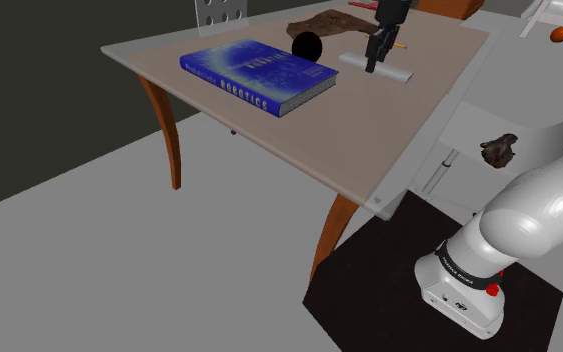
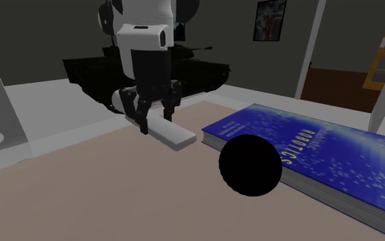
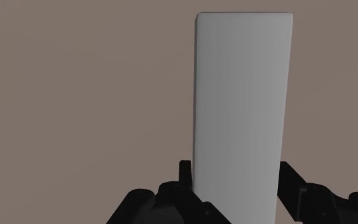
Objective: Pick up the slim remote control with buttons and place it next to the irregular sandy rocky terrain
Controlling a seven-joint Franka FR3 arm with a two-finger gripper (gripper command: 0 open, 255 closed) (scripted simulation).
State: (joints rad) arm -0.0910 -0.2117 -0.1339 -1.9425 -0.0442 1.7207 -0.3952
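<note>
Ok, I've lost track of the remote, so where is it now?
The remote lies on the table, at the shoulder view's right of the book and black ball, clasped by the gripper.

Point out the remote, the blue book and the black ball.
remote [image 3: 241, 95], wrist view, middle of its plain grey top face.
blue book [image 1: 259, 72], shoulder view, middle of its cover.
black ball [image 2: 250, 165], second exterior view, its centre.

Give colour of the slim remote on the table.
Plain light grey remote, no buttons drawn; wrist view shows it best.
</note>
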